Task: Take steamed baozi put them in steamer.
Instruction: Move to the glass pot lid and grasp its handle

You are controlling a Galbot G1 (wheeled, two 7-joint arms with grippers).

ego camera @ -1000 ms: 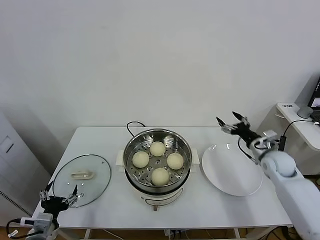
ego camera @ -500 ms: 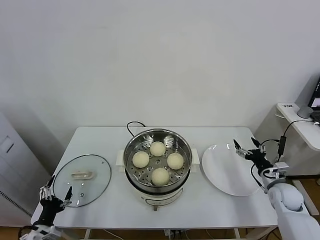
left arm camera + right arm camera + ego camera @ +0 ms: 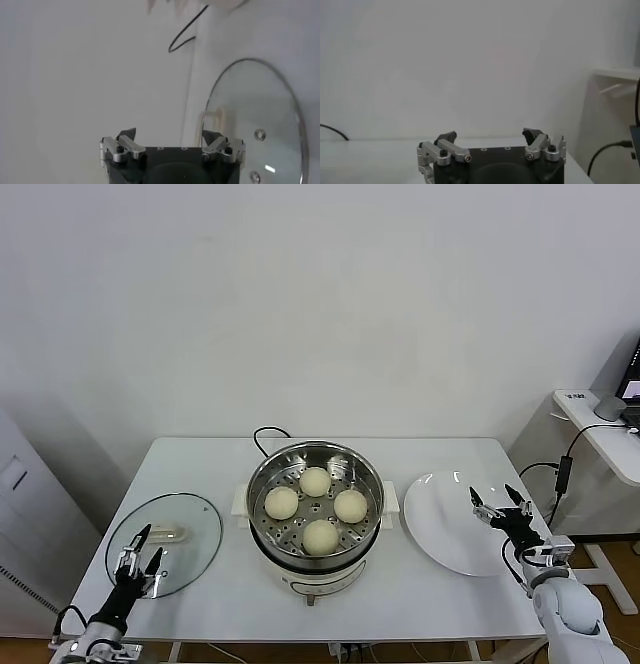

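Note:
Four cream-white baozi lie on the perforated tray inside the steel steamer (image 3: 262, 474) at the table's middle: one at the back (image 3: 315, 481), one at the left (image 3: 281, 503), one at the right (image 3: 350, 505), one at the front (image 3: 320, 536). My left gripper (image 3: 139, 556) is open and empty, low at the table's front left over the glass lid (image 3: 190, 509); its spread fingers also show in the left wrist view (image 3: 170, 135). My right gripper (image 3: 500, 504) is open and empty at the right edge of the white plate (image 3: 445, 524); it also shows in the right wrist view (image 3: 490, 135).
The glass lid with its white handle (image 3: 163, 534) lies flat on the table at the left and shows in the left wrist view (image 3: 270, 115). The steamer's black cord (image 3: 265, 434) runs behind it. A side desk (image 3: 600, 424) stands to the right of the table.
My right gripper has come down from above the table's back right to the plate's right edge. My left gripper has shifted only a little at the lid's front rim.

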